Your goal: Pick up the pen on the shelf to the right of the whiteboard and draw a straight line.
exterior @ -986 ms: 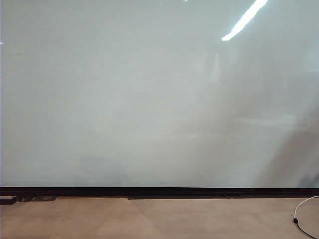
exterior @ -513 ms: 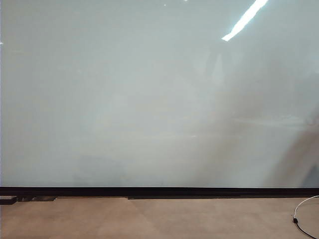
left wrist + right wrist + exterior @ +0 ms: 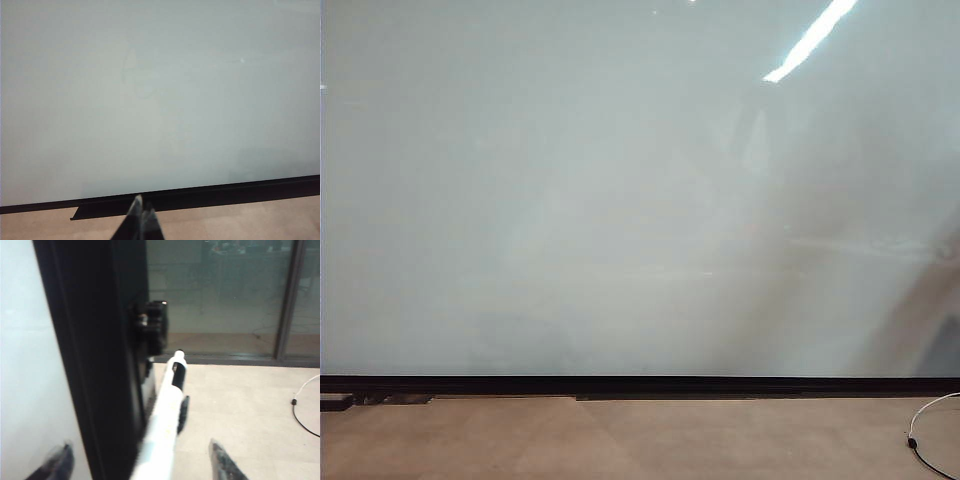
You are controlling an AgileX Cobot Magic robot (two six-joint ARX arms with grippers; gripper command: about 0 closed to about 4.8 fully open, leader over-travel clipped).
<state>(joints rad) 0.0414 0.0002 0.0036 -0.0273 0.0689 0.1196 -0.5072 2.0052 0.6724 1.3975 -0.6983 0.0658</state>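
Reflections on the whiteboard (image 3: 620, 200) shifted slightly; the right gripper moved sideways. Right gripper (image 3: 140, 460) jaws apart, straddling the pen (image 3: 167, 415) beside the black frame (image 3: 85, 365), not clamped. Left gripper (image 3: 142, 217) jaws together, idle near the whiteboard's bottom edge. No line yet; grasp and drawing remain.

One whiteboard (image 3: 570, 200), one pen (image 3: 162, 430), two grippers, the left gripper (image 3: 142, 217) before the board's lower edge and the right gripper (image 3: 140, 460) at its right side, and one white cable (image 3: 928, 425) on the floor.
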